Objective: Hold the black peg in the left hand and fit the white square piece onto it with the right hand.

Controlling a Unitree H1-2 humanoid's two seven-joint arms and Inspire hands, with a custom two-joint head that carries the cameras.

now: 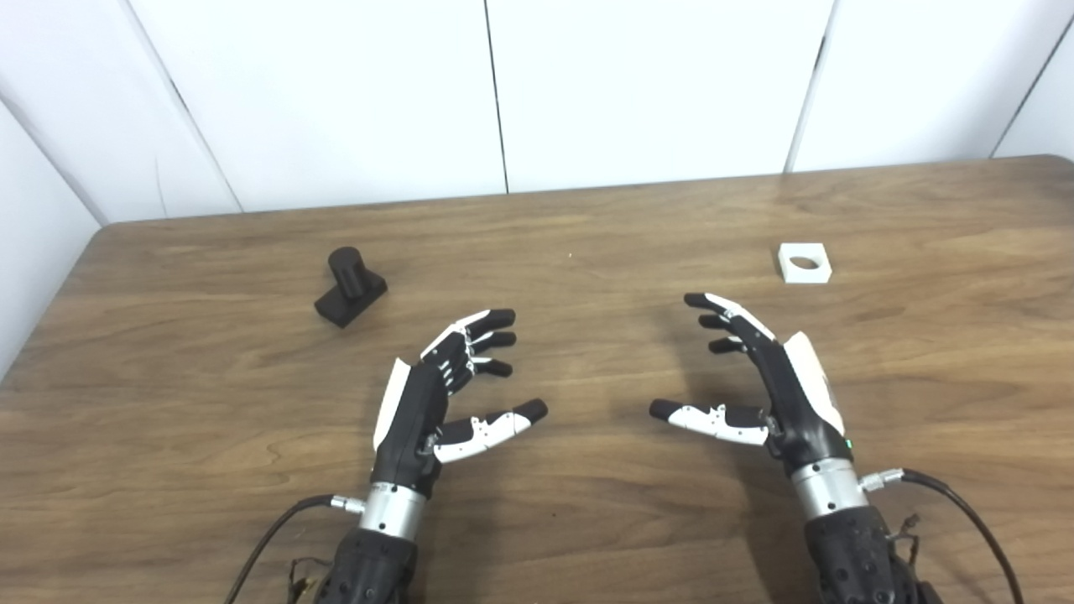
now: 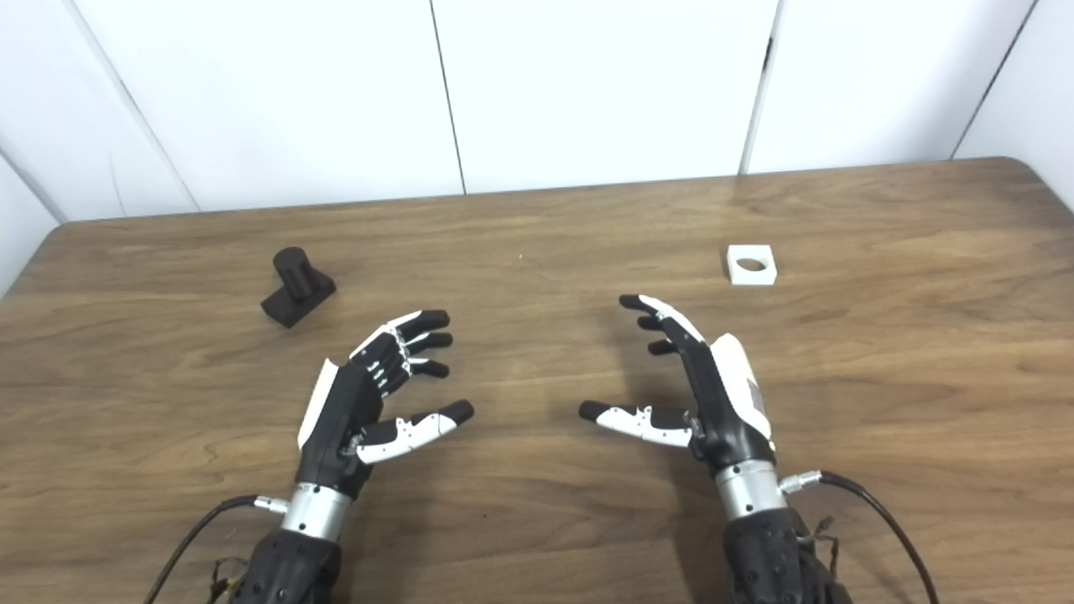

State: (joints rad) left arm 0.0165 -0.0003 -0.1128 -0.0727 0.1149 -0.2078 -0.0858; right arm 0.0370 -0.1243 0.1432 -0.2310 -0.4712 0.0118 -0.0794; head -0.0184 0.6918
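1. Brown wood-grain table [image 1: 587, 520] fills the view; white panelled wall [image 1: 638, 84] behind its far edge.
2. Black peg, a short cylinder on an oblong black base [image 1: 350, 287], stands on the table at far left, apart from both hands.
3. White square piece with a round hole [image 1: 805, 262] lies flat on the table at far right, beyond the right hand.
4. Left hand [image 1: 436, 394]: fingers spread and slightly curled, thumb out, holding nothing; it sits nearer than the peg and to its right.
5. Right hand [image 1: 768, 377]: fingers extended and apart, thumb pointing inward, empty.
6. The two hands face each other across the table's middle, well apart.
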